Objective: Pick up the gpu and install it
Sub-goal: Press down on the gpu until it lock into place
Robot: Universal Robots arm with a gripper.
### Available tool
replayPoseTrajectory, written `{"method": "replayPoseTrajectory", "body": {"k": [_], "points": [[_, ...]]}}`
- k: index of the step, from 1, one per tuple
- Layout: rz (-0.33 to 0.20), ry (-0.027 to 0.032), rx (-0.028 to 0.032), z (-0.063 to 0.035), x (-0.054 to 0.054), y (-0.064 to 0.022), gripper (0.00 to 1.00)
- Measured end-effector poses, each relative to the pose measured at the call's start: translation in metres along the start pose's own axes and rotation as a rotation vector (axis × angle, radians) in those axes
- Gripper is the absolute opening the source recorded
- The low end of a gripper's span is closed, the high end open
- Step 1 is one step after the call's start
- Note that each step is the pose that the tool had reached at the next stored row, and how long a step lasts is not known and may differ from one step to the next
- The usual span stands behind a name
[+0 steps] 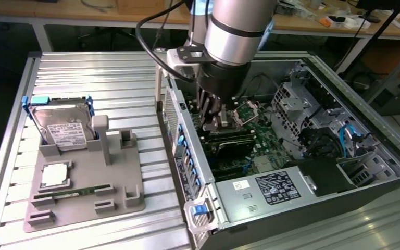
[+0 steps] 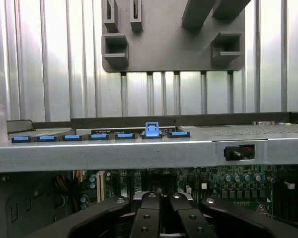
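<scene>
**Gripper (image 1: 212, 121) deep in the open computer case (image 1: 339, 172), fingers pressed together above the gpu (image 1: 233, 137).**

Nearest the wrist camera, the two fingers (image 2: 147, 218) meet with no gap; whether they pinch the card's upper edge or merely bear on it cannot be told. Just beneath them, at the centre of the exterior frame, the gpu appears as a thin dark strip standing on edge across the motherboard (image 1: 262, 136), probably so that its connector faces the slot. Beyond the case wall's blue clips (image 2: 152, 130), at the exterior view's left, the grey holder (image 1: 82, 200) carries the hard drive (image 1: 64, 127) and the memory stick (image 1: 71, 194).
</scene>
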State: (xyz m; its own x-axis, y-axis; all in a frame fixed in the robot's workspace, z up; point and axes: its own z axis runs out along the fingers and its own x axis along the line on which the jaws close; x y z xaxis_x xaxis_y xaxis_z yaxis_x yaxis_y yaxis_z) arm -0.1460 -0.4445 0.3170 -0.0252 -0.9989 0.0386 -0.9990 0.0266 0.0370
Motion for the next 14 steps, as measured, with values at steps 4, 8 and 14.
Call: {"method": "replayPoseTrajectory", "body": {"k": [4,8,14], "points": [[0.0,-0.0001,0.0,0.0003,0.0,0.0035,0.11],[0.0,0.0002,-0.0002,0.0017,0.0001,0.0059,0.11],[0.0,0.0003,-0.0002,0.0062,0.0,0.0086,0.11]]}}
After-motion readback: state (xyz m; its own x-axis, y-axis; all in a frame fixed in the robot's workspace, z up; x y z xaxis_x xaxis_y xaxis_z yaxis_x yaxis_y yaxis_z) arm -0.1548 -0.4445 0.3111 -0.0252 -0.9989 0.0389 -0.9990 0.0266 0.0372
